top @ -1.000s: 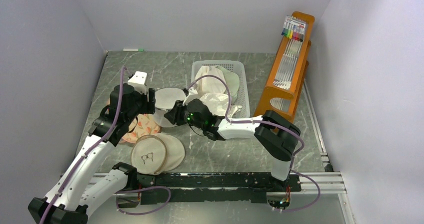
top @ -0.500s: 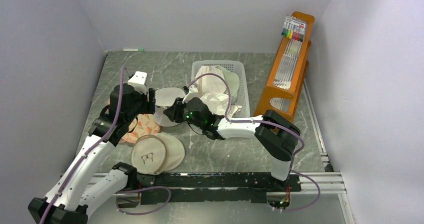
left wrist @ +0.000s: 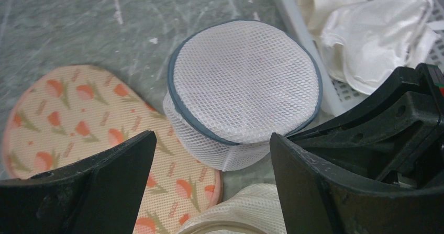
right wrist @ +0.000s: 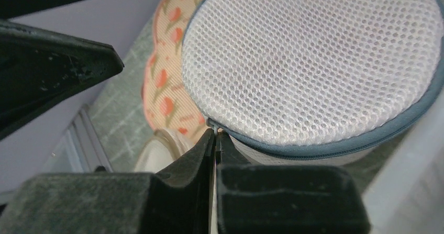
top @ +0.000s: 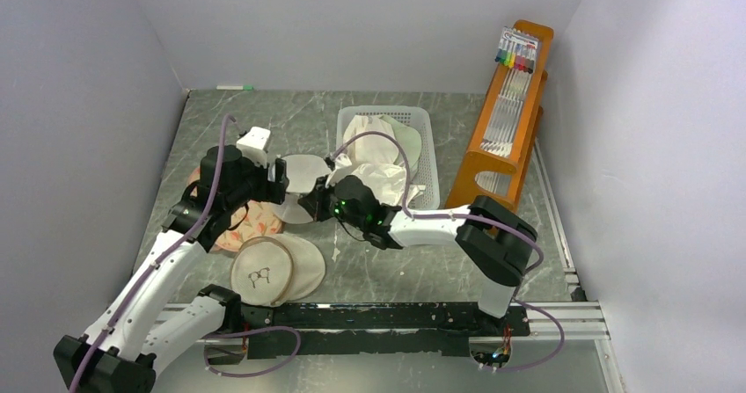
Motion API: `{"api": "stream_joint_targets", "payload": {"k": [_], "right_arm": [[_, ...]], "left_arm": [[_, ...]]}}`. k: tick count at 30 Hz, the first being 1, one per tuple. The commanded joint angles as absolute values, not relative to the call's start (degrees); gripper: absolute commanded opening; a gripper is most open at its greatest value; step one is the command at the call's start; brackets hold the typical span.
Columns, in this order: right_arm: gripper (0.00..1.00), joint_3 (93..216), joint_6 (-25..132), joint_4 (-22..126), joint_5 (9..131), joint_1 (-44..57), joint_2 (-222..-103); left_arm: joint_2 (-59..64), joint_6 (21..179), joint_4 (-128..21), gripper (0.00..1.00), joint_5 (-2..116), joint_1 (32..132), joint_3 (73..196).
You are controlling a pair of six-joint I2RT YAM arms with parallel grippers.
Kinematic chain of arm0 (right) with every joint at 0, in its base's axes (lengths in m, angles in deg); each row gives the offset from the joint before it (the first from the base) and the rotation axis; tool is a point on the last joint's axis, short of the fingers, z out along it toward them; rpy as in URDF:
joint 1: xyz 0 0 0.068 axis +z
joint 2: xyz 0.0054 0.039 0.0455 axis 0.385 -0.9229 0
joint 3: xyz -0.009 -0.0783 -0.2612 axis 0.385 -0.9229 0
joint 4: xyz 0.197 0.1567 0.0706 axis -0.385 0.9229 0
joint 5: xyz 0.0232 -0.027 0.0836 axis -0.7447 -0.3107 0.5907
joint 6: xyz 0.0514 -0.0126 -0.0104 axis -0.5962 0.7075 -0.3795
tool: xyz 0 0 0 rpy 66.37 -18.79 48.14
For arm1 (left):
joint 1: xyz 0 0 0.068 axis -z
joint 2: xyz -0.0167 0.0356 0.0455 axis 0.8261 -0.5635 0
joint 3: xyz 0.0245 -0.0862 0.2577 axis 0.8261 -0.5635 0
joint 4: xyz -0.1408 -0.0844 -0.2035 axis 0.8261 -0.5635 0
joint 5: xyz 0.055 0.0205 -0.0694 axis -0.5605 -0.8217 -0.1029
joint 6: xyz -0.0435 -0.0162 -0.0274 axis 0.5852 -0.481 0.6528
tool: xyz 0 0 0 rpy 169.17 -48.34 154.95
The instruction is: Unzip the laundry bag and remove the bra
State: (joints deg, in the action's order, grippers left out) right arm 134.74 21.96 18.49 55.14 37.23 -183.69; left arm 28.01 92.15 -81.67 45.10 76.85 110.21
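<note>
The laundry bag [top: 302,171] is a white mesh drum with a grey-blue zipper band [right wrist: 335,149]. It rests partly on the floral pad, its flat face up [left wrist: 246,77]. My right gripper [right wrist: 214,133] is shut, and its tips pinch the small zipper pull [right wrist: 211,124] at the bag's near edge. In the top view it [top: 311,207] sits at the bag's near right side. My left gripper [left wrist: 212,163] is open and empty, with its fingers [left wrist: 110,179] spread just in front of the bag. In the top view it [top: 280,180] is at the bag's left. The bra is hidden.
A cream pad with orange flowers [top: 251,221] lies under the bag's left side. A beige round pouch with a glasses print [top: 262,272] lies nearer the arms. A white basket [top: 387,113] of white garments stands right of the bag. An orange rack [top: 506,120] stands far right.
My left arm has moved right and forward, bringing its open gripper closer to the bag. My right gripper has shifted slightly right and has just closed at the bag's edge.
</note>
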Motion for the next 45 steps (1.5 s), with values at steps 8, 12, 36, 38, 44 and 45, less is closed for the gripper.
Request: {"api": "stream_joint_targets", "payload": {"k": [8,12,36,38,44,45], "right_arm": [[0.00,130.4,35.5,22.9,79.4,25.4,-178.7],[0.00,132.4,37.7,24.7,85.7,23.5,-180.7],[0.00,129.7,34.7,18.2,92.7,22.7,-180.4],[0.00,129.9,34.7,18.6,92.1,22.7,-180.0],[0.00,129.9,34.6,20.4,89.2,22.6,-178.9],[0.00,129.9,34.6,20.8,88.5,22.6,-178.8]], "left_arm": [[33.1,86.8,-66.1,0.77,66.6,78.9,100.6],[37.7,83.0,-60.7,0.72,66.1,80.9,95.5],[18.0,79.4,-69.6,0.30,50.3,86.9,103.8],[18.3,79.7,-70.2,0.21,49.7,86.9,104.2],[21.1,80.9,-72.0,0.07,47.5,86.9,104.2],[21.6,81.2,-72.3,0.07,47.3,86.9,104.0]]}}
